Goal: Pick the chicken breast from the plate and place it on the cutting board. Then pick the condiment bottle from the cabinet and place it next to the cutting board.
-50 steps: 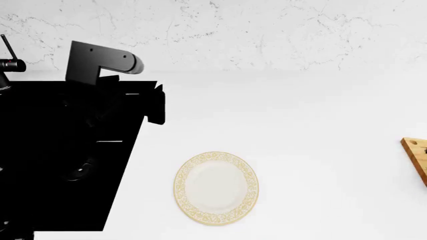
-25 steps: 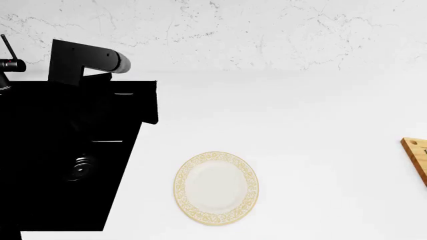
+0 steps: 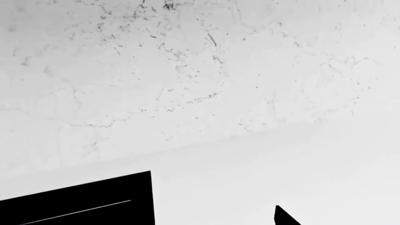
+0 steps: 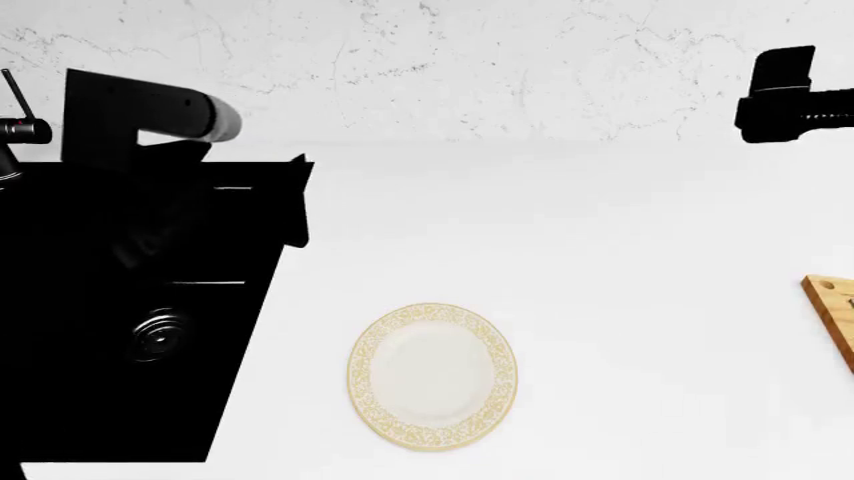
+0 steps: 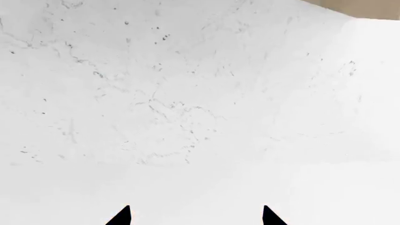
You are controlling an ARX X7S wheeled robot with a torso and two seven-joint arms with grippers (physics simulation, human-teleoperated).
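Observation:
The plate [image 4: 431, 376], cream-white with a gold patterned rim, lies bare on the white counter in the head view. A corner of the wooden cutting board [image 4: 834, 310] shows at the right edge. The chicken breast and the condiment bottle are out of view. My left gripper [image 4: 294, 200] hangs over the sink's far right corner. In the left wrist view the left gripper [image 3: 200, 220] shows one fingertip [image 3: 284, 218] set wide, the other lost against the black sink. My right gripper [image 4: 767, 110] is raised at the far right near the wall. The right gripper [image 5: 195, 218] is open and holds nothing.
A black sink [image 4: 120, 400] with a round drain [image 4: 158, 335] fills the left side, with a faucet [image 4: 20, 125] at its back. A marble wall [image 4: 467, 60] runs behind the counter. A beige strip [image 5: 368, 7] shows above the wall in the right wrist view.
My left arm has shifted left over the sink. My right arm has come into the head view at the upper right. The plate and board have not moved.

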